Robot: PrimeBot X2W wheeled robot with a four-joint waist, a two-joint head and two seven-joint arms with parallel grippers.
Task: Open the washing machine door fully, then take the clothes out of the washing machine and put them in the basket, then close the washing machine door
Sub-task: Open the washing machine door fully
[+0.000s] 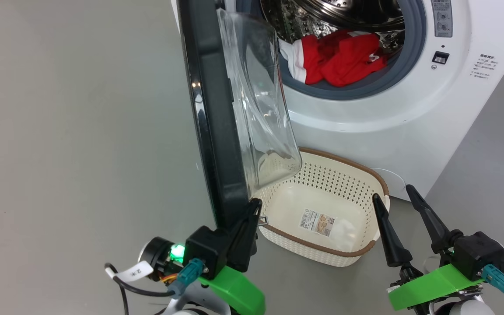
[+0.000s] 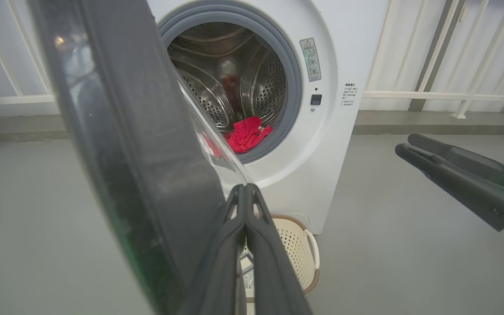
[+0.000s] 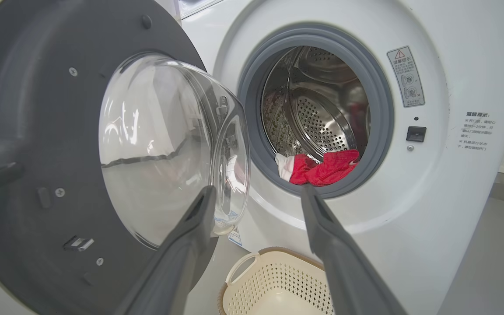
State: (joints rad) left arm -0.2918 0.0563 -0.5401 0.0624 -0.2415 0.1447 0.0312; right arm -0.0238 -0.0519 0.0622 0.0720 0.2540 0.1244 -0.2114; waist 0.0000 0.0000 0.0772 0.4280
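Note:
The washing machine (image 1: 409,113) stands with its door (image 1: 217,131) swung out edge-on toward me, its clear glass bowl (image 3: 164,148) facing the drum. Red clothes (image 1: 344,57) with white trim lie at the front of the steel drum, also seen as clothes (image 3: 322,168) and clothes (image 2: 247,133). The cream basket (image 1: 322,210) sits on the floor below the opening, holding nothing. My left gripper (image 1: 254,203) is shut, its tips against the door's lower edge. My right gripper (image 1: 394,192) stands open to the right of the basket, nothing between its fingers.
Grey floor (image 1: 59,153) spreads to the left of the door and to the right of the machine. A white railing (image 2: 431,94) runs behind the washer. The basket (image 3: 274,284) lies directly under the open door's swing.

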